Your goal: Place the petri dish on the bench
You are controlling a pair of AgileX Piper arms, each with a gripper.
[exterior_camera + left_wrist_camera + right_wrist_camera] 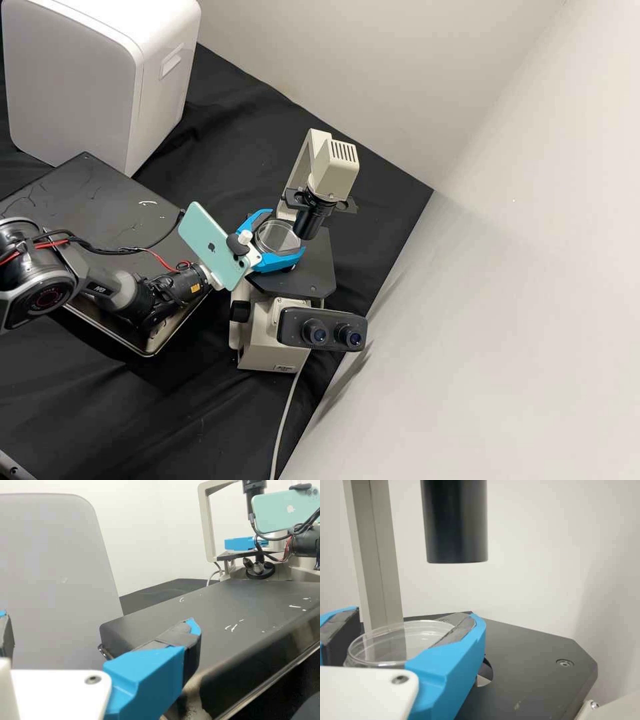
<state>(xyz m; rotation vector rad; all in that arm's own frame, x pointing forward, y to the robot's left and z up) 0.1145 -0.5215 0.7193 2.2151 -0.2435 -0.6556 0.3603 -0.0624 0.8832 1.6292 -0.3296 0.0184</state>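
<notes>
A clear petri dish (275,235) is over the black stage (315,268) of a beige microscope (267,333), under its dark condenser tube (309,220). My right gripper (287,232) comes in from the left and is shut on the dish, one blue finger on each side. The right wrist view shows the dish (395,640) between the fingers of that gripper (412,620), just above the stage (530,665). My left gripper (97,622) stands open beside a black slab (225,615), nothing between its fingers.
A white box-shaped appliance (93,73) stands at the back left. The black slab (87,200) lies under the right arm. A mint phone (213,245) is mounted on that wrist. Black cloth bench (100,413) stretches in front; a pale wall (520,300) bounds the right.
</notes>
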